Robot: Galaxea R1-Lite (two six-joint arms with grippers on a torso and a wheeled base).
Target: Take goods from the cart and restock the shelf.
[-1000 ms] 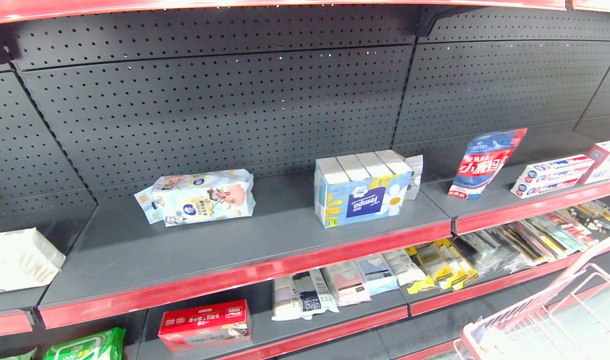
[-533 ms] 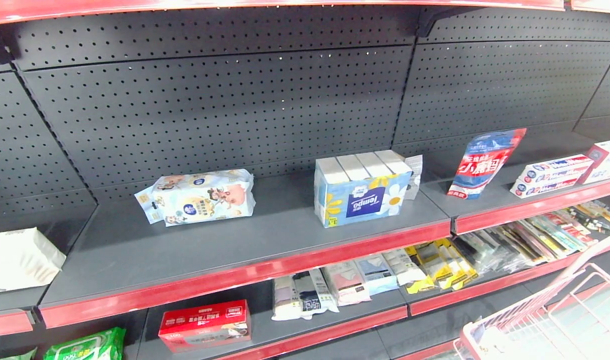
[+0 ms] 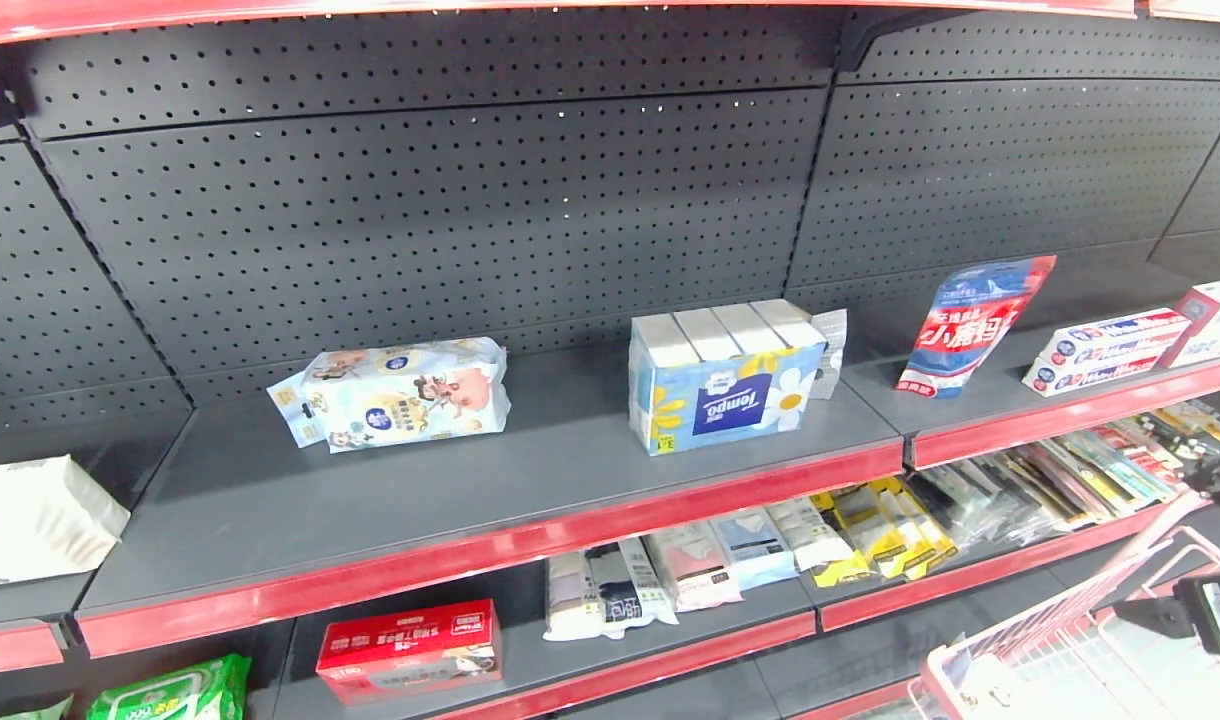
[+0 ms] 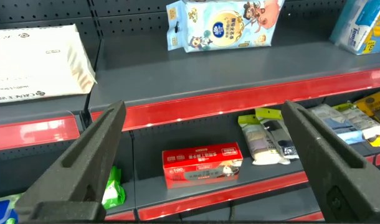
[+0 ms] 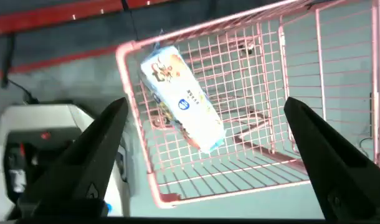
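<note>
Hovering right gripper: over cart, fingers wide apart
Left gripper: facing shelf, fingers wide apart
Cart: one pack lying inside
Shelf: wipes, tissues, well apart

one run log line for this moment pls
stage: pre-pick | right claw: open, over pack in cart | left claw: open, facing shelf | held: nothing
</note>
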